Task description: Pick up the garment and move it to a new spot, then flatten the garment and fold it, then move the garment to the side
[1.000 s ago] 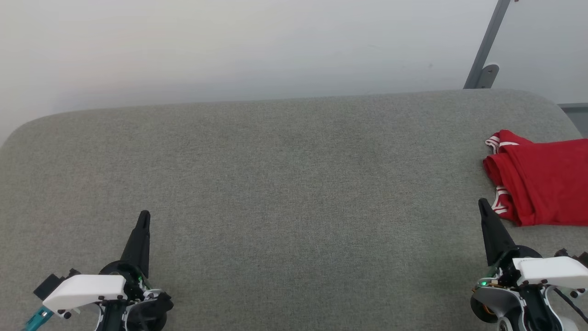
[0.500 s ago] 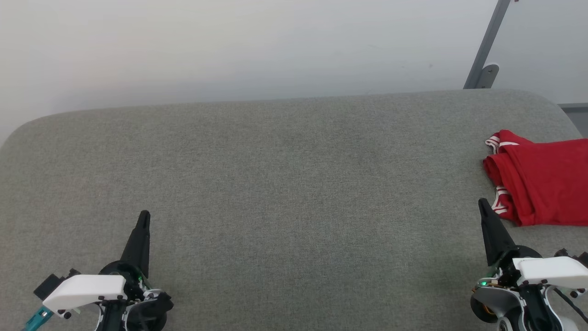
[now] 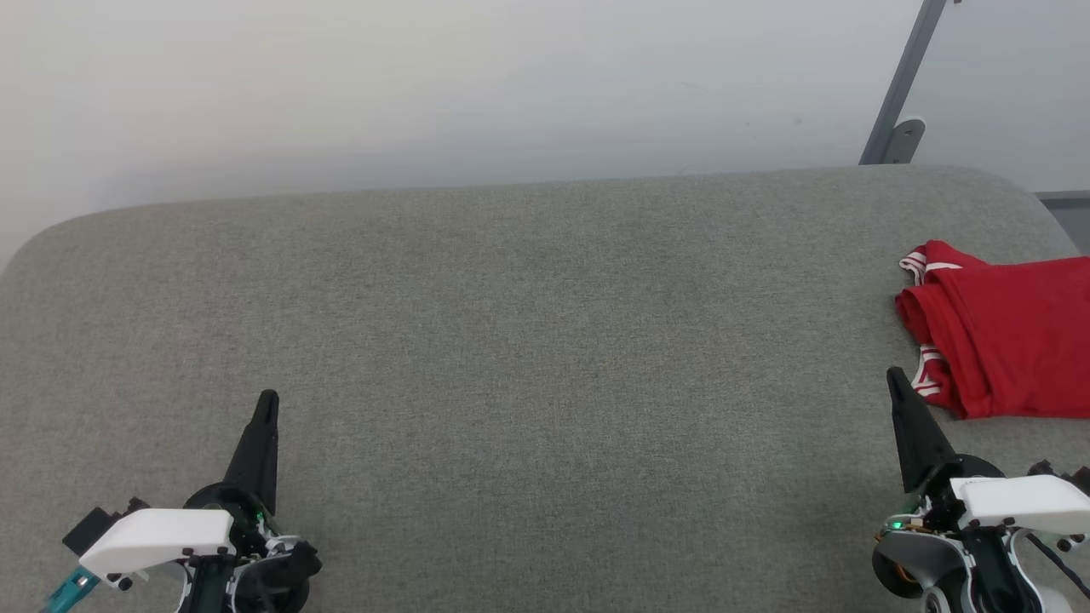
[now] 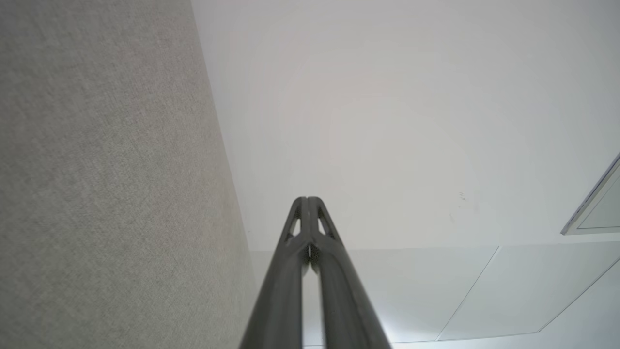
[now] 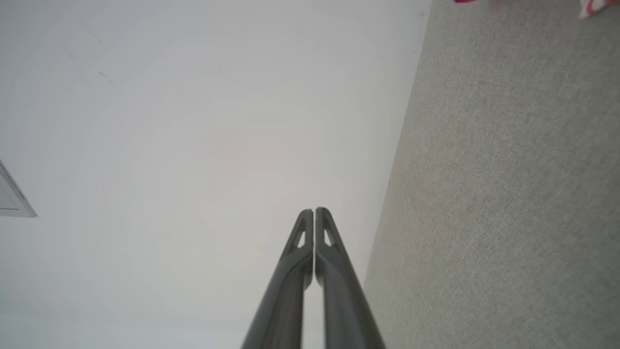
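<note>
At right, garment (image 3: 1013,340) lies crosswise, sleeves (image 3: 926,379) leftward; left end effector (image 3: 267,400) and right end effector (image 3: 893,376) closed.

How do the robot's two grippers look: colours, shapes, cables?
The left gripper and right gripper have long black tapering fingers with triangular cut-outs near the tips, white covers and green lights. The right has black cables, the left a teal part.

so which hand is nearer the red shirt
The right hand, its tip beside the folded bright red knit shirt; the left hand sits far across the grey fabric surface.
</note>
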### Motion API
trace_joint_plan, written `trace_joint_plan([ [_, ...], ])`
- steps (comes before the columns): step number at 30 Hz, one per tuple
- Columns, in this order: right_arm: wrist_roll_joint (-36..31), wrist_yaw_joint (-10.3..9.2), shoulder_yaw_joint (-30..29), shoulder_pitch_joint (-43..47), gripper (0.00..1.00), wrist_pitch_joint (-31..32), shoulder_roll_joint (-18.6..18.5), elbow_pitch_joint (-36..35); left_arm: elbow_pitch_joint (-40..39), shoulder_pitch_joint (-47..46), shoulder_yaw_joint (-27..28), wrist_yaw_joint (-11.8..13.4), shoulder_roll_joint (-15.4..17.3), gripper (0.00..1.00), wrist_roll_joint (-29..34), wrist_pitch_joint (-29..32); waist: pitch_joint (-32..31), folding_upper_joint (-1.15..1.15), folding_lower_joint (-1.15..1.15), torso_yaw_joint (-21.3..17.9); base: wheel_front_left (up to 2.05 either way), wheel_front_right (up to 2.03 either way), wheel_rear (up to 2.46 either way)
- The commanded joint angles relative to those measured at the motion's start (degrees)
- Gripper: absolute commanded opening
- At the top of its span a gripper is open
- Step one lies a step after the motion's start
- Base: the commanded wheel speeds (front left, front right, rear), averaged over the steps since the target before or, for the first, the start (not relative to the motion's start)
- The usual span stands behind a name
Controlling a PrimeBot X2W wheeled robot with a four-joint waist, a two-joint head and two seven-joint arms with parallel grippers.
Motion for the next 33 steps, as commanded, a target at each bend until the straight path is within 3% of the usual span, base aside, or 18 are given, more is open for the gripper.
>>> trace_joint_plan([
  [1,0.2,-0.02,0.0,-0.3,0.00,0.2,0.1,0.1,0.0,-0.7,0.1,-0.3,-0.1,0.00,0.2,0.0,0.0,0.00,0.00,0.0,0.00,0.00,0.00],
  [33,0.2,-0.02,0.0,-0.3,0.00,0.2,0.1,0.1,0.0,-0.7,0.2,-0.3,-0.1,0.00,0.3,0.1,0.0,0.00,0.00,0.0,0.00,0.00,0.00],
])
